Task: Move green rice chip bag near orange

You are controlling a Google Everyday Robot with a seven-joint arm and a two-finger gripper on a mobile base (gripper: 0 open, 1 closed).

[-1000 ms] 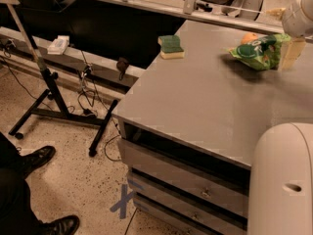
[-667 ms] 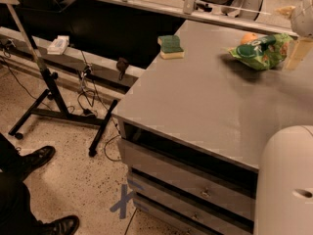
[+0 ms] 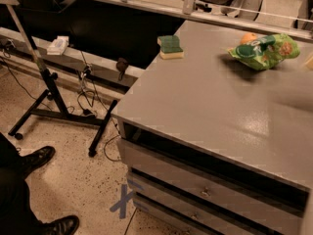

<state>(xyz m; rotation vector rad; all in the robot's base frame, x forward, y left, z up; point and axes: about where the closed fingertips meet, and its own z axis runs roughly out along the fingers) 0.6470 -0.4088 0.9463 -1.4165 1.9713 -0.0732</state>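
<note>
The green rice chip bag (image 3: 264, 50) lies on the grey table (image 3: 215, 102) at the far right, crinkled, with a dark-green circle on its left part. The orange (image 3: 248, 37) sits right behind the bag's left end, touching it or nearly so, and is partly hidden by it. The gripper is out of view but for a tan fingertip at the right edge; a white sliver of the robot shows at the bottom right corner.
A green-and-yellow sponge (image 3: 171, 47) lies near the table's far left edge. Drawers (image 3: 205, 192) run under the table's front. A black stand (image 3: 49, 89) with cables is on the floor at left. A person's black shoes (image 3: 39, 158) are at bottom left.
The white arm by the bag at the right edge and the white robot body at the lower right have both moved almost out of view. The bag and the orange stay in place.
</note>
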